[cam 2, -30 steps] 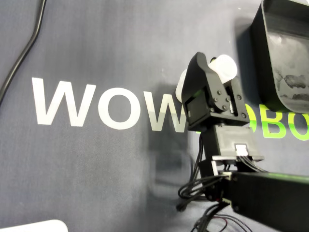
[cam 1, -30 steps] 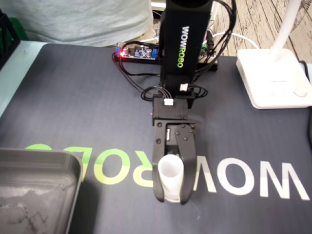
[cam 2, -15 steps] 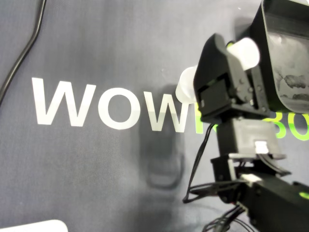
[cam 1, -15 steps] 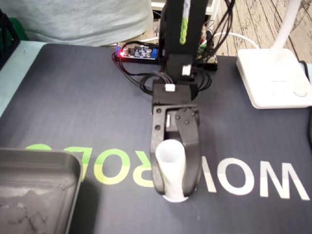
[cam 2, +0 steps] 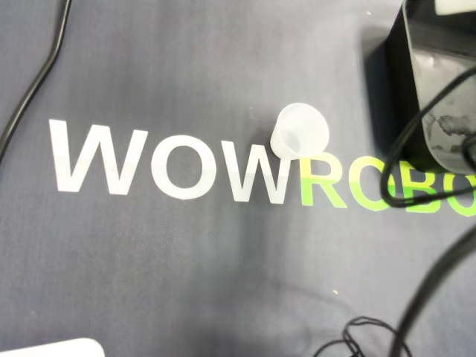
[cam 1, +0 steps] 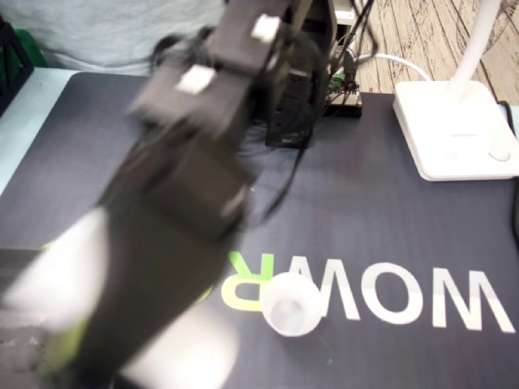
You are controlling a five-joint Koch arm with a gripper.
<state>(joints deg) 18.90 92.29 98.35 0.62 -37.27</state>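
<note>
- Note clear cup [cam 2: 299,132] standing upright, mouth up, on the lettering [cam 2: 171,162] of the mat [cam 2: 186,59], right where the white letters meet the green ones.
- Find nothing touching it in either view; looks empty.
- Log arm [cam 1: 203,162] as a dark smear over the green end of the lettering in fixed view, with gripper [cam 1: 113,348] blurred too.
- Take the jaws as nearly closed and pinching something.
- Note pale smears [cam 1: 57,271] beside the gripper, at the green end of the lettering; could be a second cup being carried, cannot confirm.
- See no gripper in overhead view, only cables [cam 2: 384,178] looping past the green end of the lettering.
- Place black tray [cam 2: 416,82] just beyond the green end of the lettering; cannot read its contents from the part in view.
- Place white lamp base [cam 1: 454,121] beyond the white end of the lettering, well apart from the cup.
- Judge the work as cups into the tray. For the cup on the lettering, count nothing as done: grasp, lift, carry and drop all left. Leave the gripper's own load unidentified.
</note>
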